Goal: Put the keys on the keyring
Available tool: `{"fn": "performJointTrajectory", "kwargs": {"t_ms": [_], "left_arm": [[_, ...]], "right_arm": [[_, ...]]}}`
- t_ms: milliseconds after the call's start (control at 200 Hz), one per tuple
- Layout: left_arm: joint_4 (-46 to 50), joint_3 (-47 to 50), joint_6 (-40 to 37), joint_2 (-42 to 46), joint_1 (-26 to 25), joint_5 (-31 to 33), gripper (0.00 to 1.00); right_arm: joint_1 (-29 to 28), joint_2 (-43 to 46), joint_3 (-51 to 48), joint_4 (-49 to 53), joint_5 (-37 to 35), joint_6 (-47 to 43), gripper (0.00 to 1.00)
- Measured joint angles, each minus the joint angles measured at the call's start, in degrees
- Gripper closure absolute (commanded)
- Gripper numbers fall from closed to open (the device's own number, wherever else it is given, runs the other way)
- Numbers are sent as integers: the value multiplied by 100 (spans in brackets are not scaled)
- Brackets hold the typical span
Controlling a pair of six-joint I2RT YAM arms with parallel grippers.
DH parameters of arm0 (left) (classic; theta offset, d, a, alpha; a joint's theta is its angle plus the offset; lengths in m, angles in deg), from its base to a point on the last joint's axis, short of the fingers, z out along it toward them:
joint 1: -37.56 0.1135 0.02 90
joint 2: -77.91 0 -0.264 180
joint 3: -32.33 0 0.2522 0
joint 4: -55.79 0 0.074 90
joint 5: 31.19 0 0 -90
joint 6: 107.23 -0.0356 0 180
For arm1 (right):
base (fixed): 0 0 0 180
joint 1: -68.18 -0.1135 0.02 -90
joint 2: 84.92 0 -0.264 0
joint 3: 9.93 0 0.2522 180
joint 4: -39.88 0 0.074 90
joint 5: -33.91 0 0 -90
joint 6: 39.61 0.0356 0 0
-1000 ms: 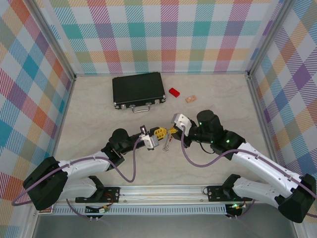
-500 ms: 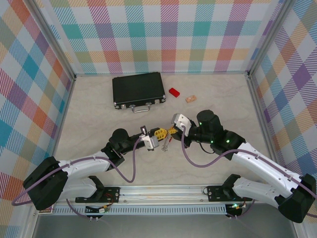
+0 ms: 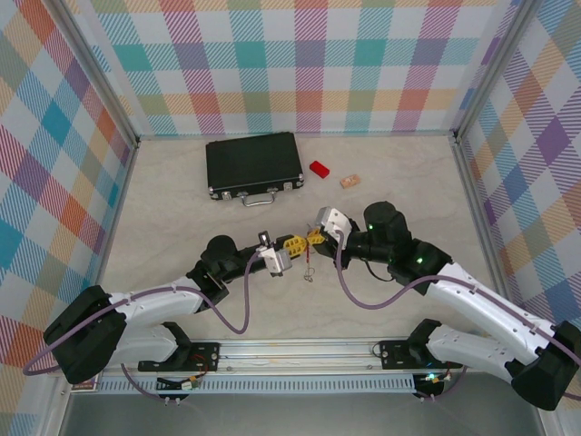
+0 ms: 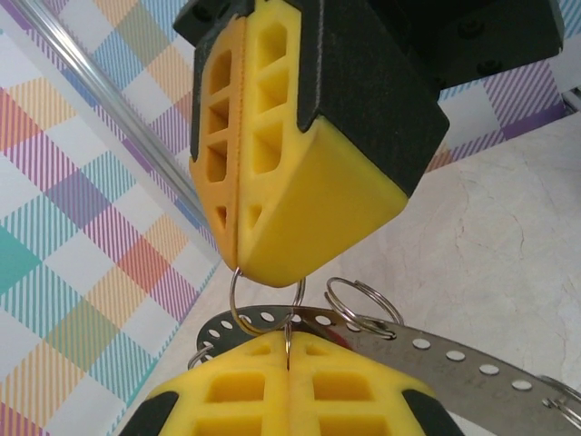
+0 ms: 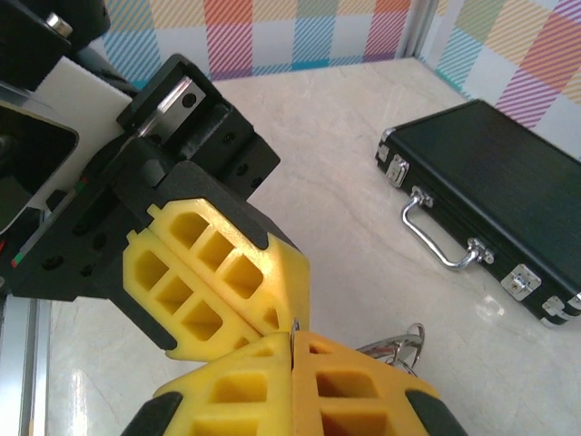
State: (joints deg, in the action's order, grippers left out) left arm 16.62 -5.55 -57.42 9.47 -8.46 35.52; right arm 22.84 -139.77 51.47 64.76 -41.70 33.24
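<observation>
Clearly, left wrist view: left fingers pinch thin metal piece, right fingers pinch loop of keyring; overhead, mere dangling glint.

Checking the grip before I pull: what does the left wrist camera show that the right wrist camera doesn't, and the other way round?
Left wrist: the keyring, seen as a holed silver band carrying small wire loops, with one loop caught in the right jaws and a separate thin metal piece in the left. Right wrist: the black case with its silver handle. Both: the left gripper and right gripper are shut, with their yellow tips meeting.
</observation>
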Motion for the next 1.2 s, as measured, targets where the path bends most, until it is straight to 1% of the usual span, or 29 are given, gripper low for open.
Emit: {"fn": "performJointTrajectory", "kwargs": {"t_ms": [255,360,570,710,910,1080,1200], "left_arm": [[-299,11,339,85,0,129,100],[-413,7,632,140,0,195,100],[-195,-199,1115,195,24,164,100],[-98,-293,1589,352,212,-164,100],[-129,-393,2315,376,490,-761,100],[-555,-404,2981,157,688,-1165,100],[-892,-422,3348,-35,802,-1340,100]], "right_arm": [[-4,321,-372,-426,-83,153,100],[-4,363,-546,-614,-105,234,100],[131,525,-927,-1121,-173,476,100],[448,651,-1073,-1471,-26,730,100],[898,789,-1215,-1978,487,1257,100],[1038,789,-1261,-2354,988,1615,100],[1104,780,-1305,-2625,1263,1829,100]]}}
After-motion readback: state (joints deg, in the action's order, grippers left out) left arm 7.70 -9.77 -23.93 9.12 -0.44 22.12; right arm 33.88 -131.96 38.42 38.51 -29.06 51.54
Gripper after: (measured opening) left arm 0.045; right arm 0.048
